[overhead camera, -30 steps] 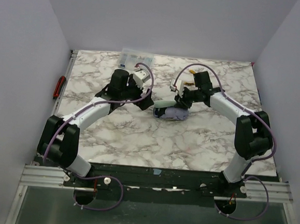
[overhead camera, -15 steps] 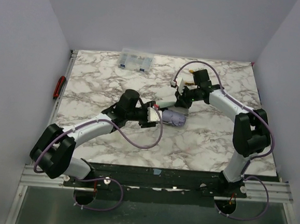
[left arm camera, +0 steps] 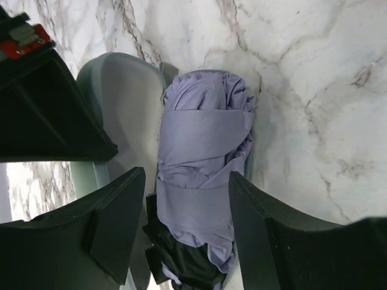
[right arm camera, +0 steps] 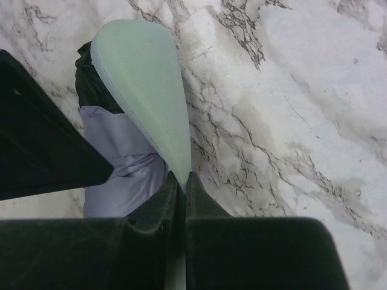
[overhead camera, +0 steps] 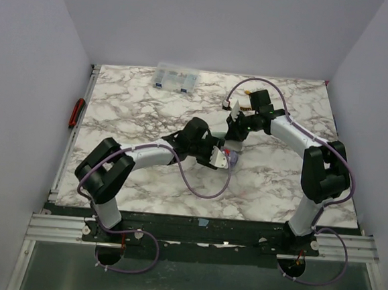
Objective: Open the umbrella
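The umbrella (left arm camera: pixel 205 151) lies folded on the marble table, a pale lavender bundle wrapped by its strap, with black fabric showing at one end. It rests in a pale green shell (left arm camera: pixel 124 109) whose flat flap (right arm camera: pixel 145 84) stands beside it. My left gripper (left arm camera: pixel 184 181) straddles the bundle, its fingers (left arm camera: pixel 254 229) still part open on both sides of the fabric. My right gripper (right arm camera: pixel 182 178) is shut on the flap's narrow tip. From above, the left gripper (overhead camera: pixel 221 157) covers most of the umbrella (overhead camera: pixel 229 159), and the right gripper (overhead camera: pixel 235 133) sits just behind it.
A clear compartment box (overhead camera: pixel 177 78) sits at the back left of the table. Yellow-handled pliers (overhead camera: pixel 252 92) lie behind the right arm. A red item (overhead camera: pixel 77 112) hangs at the left table edge. Grey walls enclose three sides.
The left arm swung from the back left over to the umbrella, and its jaws narrowed round the bundle. The right gripper closed on the green flap.
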`<state>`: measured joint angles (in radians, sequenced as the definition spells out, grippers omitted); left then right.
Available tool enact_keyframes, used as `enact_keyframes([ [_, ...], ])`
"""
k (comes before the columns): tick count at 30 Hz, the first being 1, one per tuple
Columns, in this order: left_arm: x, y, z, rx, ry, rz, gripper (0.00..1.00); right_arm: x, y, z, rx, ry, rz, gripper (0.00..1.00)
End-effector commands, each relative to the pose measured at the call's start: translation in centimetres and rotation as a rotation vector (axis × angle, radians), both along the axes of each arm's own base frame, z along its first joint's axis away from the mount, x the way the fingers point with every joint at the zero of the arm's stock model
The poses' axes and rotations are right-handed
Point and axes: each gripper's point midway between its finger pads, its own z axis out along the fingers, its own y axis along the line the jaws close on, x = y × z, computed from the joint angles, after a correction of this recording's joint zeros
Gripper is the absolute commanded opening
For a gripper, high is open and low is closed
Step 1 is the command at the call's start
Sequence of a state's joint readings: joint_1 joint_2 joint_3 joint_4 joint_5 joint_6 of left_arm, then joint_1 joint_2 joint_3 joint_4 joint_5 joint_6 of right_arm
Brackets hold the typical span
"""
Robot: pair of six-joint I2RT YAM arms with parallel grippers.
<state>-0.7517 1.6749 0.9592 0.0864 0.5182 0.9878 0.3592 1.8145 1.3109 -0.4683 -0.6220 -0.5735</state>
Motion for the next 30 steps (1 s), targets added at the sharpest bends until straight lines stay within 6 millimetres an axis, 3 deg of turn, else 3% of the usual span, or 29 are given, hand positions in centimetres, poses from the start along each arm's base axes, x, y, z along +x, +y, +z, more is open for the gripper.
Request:
enact_keyframes([
  [1,2.5,-0.7,-1.1,0.087,-0.068,0.012,0.58,-0.7,0.3,0.6,0.025,0.025,-0.004,0.01],
  [4,3.6,-0.8,-2.1,0.128,-0.063,0.044,0.54,-0.8,0.3,0.7,0.025,0.026,-0.007,0.01],
  [9,3.1,-0.2,-3.5,0.183,-0.050,0.019,0.40,-0.8,0.0,0.4,0.012,0.028,-0.018,0.01],
  [11,2.3,0.2,-4.2,0.215,-0.021,-0.012,0.31,-0.8,0.1,0.2,0.015,0.030,-0.018,0.01],
  [14,1.2,0.7,-4.5,0.246,0.012,-0.049,0.04,-0.5,0.1,0.3,0.014,0.024,-0.026,0.01],
  [15,1.1,0.7,-4.3,0.240,0.017,-0.048,0.00,-0.4,0.0,0.3,0.010,0.020,-0.030,0.01],
  [19,0.6,0.5,-1.9,0.168,0.018,-0.039,0.00,0.3,-0.2,0.1,-0.007,0.001,-0.050,0.01],
  [25,0.9,-0.9,6.2,-0.084,-0.044,0.034,0.00,0.9,-0.7,-0.2,-0.030,-0.032,-0.077,0.01],
  [30,1.3,-1.5,10.9,-0.194,-0.063,0.066,0.00,0.7,-0.8,-0.5,-0.030,-0.028,-0.087,0.01],
])
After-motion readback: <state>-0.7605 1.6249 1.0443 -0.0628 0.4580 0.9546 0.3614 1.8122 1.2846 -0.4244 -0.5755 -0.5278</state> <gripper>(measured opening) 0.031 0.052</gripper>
